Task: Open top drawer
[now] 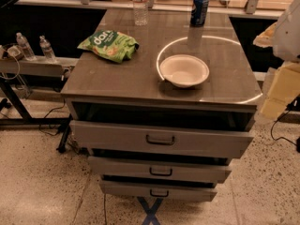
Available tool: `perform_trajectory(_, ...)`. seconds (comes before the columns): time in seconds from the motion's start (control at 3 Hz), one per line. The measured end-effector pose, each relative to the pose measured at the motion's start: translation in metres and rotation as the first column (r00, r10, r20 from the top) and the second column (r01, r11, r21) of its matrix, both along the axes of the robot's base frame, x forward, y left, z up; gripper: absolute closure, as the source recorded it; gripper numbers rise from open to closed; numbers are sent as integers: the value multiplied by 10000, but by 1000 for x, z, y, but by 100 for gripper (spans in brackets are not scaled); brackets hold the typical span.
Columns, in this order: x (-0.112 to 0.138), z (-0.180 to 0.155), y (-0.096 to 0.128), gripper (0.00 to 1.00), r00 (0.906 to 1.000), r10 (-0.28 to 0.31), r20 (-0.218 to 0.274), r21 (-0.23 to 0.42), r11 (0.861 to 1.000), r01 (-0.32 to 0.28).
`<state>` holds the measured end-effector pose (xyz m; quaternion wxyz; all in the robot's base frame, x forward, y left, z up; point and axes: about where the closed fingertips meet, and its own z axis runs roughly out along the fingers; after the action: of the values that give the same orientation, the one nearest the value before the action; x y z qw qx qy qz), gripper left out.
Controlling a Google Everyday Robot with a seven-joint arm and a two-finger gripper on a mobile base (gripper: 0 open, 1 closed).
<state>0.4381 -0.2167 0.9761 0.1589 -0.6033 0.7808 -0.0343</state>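
Observation:
The top drawer (pixel 117 137) is the widest grey front of the three on the cabinet, with a small dark loop handle (pixel 160 139) at its centre. It stands pulled out a little, and a dark gap shows between its front and the countertop above. The two shorter drawers (pixel 122 168) (pixel 126 189) sit below it, each with a like handle. My gripper (pixel 277 95) is the pale yellowish part of the arm at the right edge, beside the cabinet's right front corner. It is apart from the drawer and well to the right of the handle.
On the countertop (pixel 117 78) lie a green snack bag (pixel 108 45), a white bowl (pixel 183 70), a water bottle (pixel 139 6) and a blue can (pixel 199 8). A side table with bottles (pixel 23 46) and cables stand at the left. A blue tape X (pixel 151 210) marks the floor.

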Motion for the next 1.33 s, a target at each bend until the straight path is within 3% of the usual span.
perform_trajectory(0.33, 0, -3, -2, 0, 10000, 23, -17, 52, 10000, -23)
perform_trajectory(0.67, 1, -34, -28, 0, 9996, 106, -260, 400, 9992, -96)
perform_trajectory(1.0, -9, -83, -85, 0, 9965, -264, -789, 417, 9987, 298)
perform_trajectory(1.33, -13, -110, -124, 0, 9926, -800, -911, 388, 9957, 838)
